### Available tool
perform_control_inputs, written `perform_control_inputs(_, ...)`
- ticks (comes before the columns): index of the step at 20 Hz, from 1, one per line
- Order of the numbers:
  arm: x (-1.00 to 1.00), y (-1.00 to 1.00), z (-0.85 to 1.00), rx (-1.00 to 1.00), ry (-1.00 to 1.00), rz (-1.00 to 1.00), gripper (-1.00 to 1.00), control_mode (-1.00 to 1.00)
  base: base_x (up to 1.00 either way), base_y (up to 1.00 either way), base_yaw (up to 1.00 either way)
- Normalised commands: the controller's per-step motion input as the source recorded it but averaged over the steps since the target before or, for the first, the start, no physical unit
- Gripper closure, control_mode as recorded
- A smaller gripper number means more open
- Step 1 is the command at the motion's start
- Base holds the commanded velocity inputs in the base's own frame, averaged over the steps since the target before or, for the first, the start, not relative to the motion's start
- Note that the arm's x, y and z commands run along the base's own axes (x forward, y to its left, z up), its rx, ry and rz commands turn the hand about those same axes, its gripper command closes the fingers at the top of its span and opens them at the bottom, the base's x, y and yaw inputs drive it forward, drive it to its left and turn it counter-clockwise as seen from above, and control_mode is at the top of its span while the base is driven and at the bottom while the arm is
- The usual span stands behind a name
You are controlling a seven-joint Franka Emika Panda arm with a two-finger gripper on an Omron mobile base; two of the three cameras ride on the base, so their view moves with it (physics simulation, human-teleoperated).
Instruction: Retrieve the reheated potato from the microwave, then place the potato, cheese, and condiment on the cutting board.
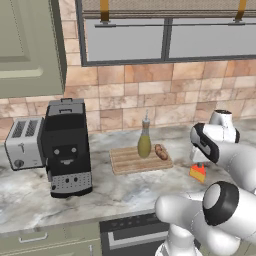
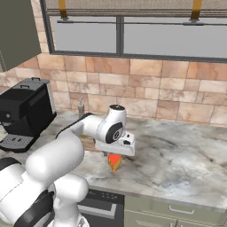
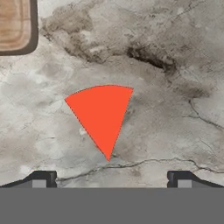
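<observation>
The cutting board (image 1: 131,161) lies on the marble counter. The olive-yellow condiment bottle (image 1: 144,142) stands upright on it, and the brown potato (image 1: 161,151) lies on its right part. The orange cheese wedge (image 1: 198,173) rests on the counter to the right of the board. My gripper (image 3: 111,180) hangs straight above the cheese (image 3: 103,116), open, with its fingertips (image 3: 43,179) wide apart and nothing between them. In the right base view the top of the cheese (image 2: 115,163) shows just below the hand. The microwave is out of view.
A black coffee machine (image 1: 67,150) and a silver toaster (image 1: 24,142) stand on the counter left of the board. A tiled wall and a window run along the back. Bare marble counter (image 2: 177,155) stretches to the right of the cheese.
</observation>
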Motion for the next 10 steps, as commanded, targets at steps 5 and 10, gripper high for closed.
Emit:
perform_control_inputs(5,0.03,0.08,-0.27,0.00,0.00,0.00,-1.00,-1.00,0.00,0.00,0.00)
perform_control_inputs(10,0.13,0.02,-0.21,0.00,0.00,0.00,-1.00,-1.00,0.00,0.00,0.00)
